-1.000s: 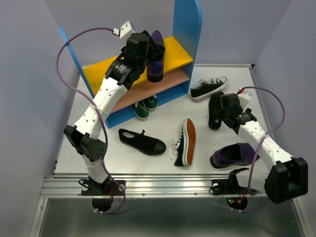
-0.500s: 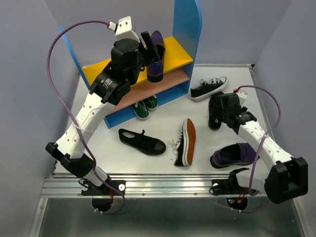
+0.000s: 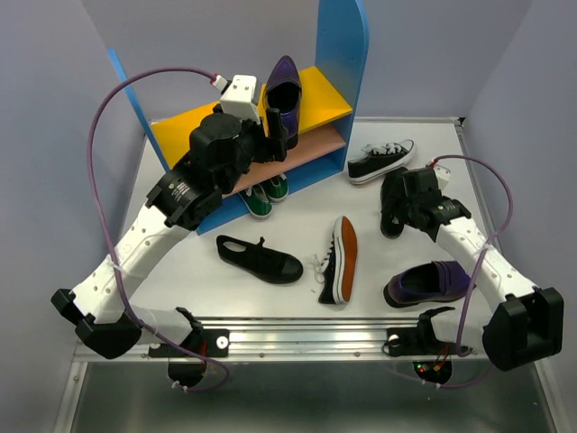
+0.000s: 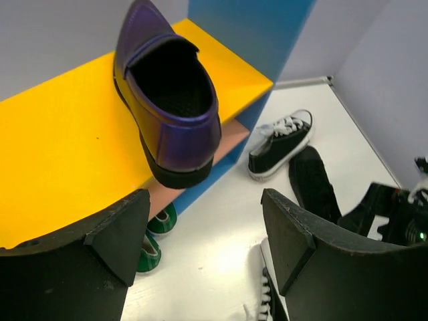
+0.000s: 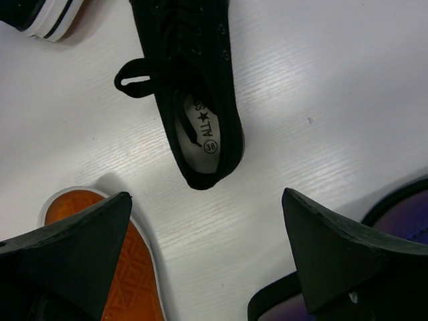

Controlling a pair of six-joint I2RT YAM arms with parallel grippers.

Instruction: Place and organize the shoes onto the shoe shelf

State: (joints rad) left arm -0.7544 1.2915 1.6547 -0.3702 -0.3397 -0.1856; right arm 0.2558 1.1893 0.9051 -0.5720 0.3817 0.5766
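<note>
The loafer [image 4: 167, 100] is being left, placed, on the shelf [image 4: 60, 134] just ahead of the left fingers [image 4: 114, 234], which are being withdrawn spread wide and empty (right fingers [image 5: 73, 247] likewise).

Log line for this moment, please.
left gripper: open, empty | purple loafer: on yellow top board, heel overhanging | right gripper: open over black sneaker

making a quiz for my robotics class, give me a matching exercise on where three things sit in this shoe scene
1 green sneakers
2 orange-soled sneaker
3 left gripper

a on its side on the table
b under the tan board
c open, facing the purple loafer on the yellow board

Pairs: 1-b; 2-a; 3-c
</note>
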